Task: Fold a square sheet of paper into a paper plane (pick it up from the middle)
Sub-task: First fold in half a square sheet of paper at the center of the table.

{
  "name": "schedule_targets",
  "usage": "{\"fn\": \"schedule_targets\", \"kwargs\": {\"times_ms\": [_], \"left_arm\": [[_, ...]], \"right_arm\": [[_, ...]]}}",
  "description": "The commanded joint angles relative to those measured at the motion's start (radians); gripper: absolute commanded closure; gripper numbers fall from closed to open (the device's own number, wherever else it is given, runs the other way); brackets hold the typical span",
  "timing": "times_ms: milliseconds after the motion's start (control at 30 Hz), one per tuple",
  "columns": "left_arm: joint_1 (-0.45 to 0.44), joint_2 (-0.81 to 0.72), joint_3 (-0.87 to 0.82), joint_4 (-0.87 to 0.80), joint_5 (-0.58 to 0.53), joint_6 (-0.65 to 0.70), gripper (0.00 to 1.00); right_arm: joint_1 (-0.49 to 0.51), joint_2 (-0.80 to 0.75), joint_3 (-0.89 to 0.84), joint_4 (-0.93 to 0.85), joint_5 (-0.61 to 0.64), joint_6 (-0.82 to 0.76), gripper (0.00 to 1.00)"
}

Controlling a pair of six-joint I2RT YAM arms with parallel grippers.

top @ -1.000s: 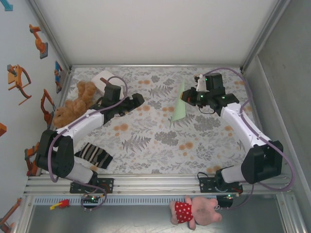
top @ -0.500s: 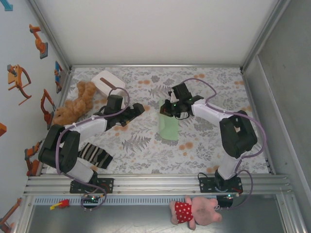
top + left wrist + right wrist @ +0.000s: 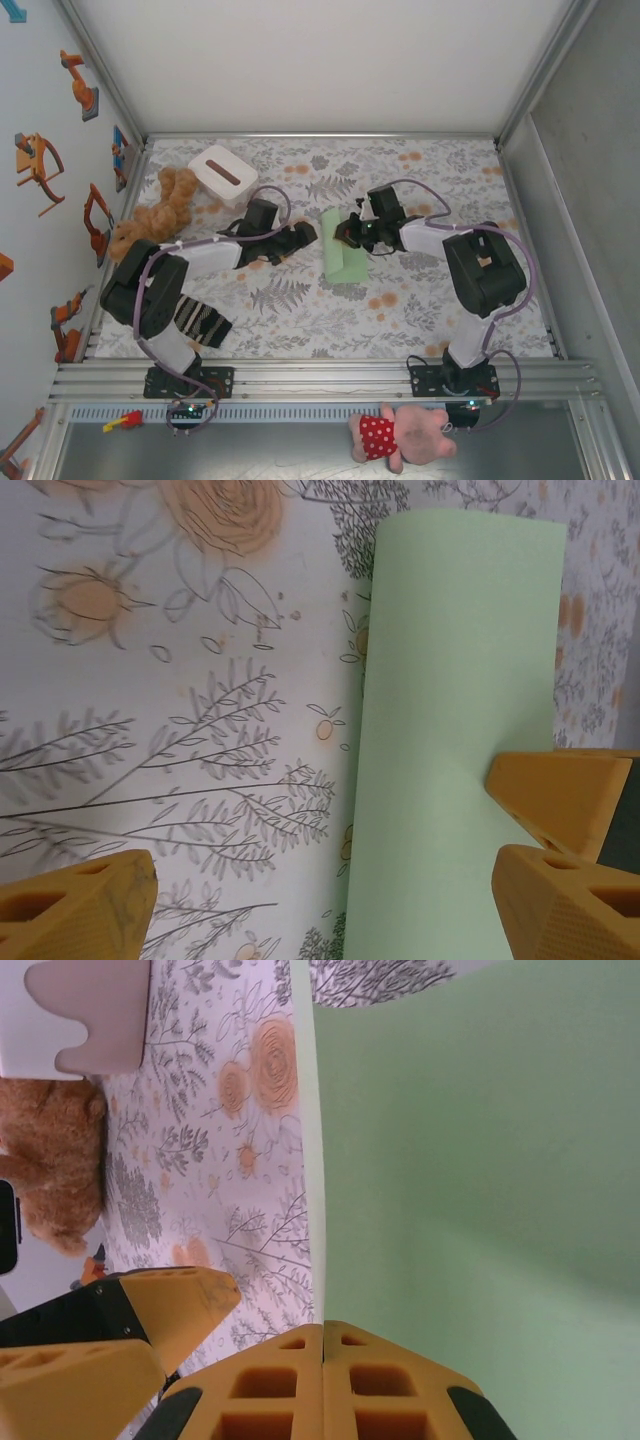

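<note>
The sheet of paper [image 3: 343,252] is found at the middle of the bench [image 3: 420,300], doubled into a narrow strip whose long axis runs from the far side toward the arm bases. Its right long edge is pinched by the right fingers [image 3: 322,1345], which are closed on it. The left fingers [image 3: 303,237] are spread wide at the strip's left side, and in the left wrist view much of the strip lies between them, ungripped. Both arms are judged about equally near. 1 white box [image 3: 222,172] is set at the far left; what is inside cannot be told.
</note>
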Motion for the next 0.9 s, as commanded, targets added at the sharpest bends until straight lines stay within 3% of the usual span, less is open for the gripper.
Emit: {"fn": "schedule_targets", "kwargs": {"times_ms": [0, 333, 867], "left_arm": [[-0.025, 0.043, 0.048, 0.040, 0.037, -0.035, 0.15], [-0.072, 0.150, 0.104, 0.077, 0.058, -0.086, 0.30], [-0.130, 0.250, 0.318, -0.196, -0.016, 0.024, 0.52]], "right_arm": [[-0.018, 0.023, -0.029, 0.075, -0.043, -0.004, 1.00], [-0.068, 0.023, -0.060, 0.014, -0.019, -0.109, 1.00], [-0.097, -0.014, -0.099, -0.029, 0.043, -0.144, 1.00]]}}
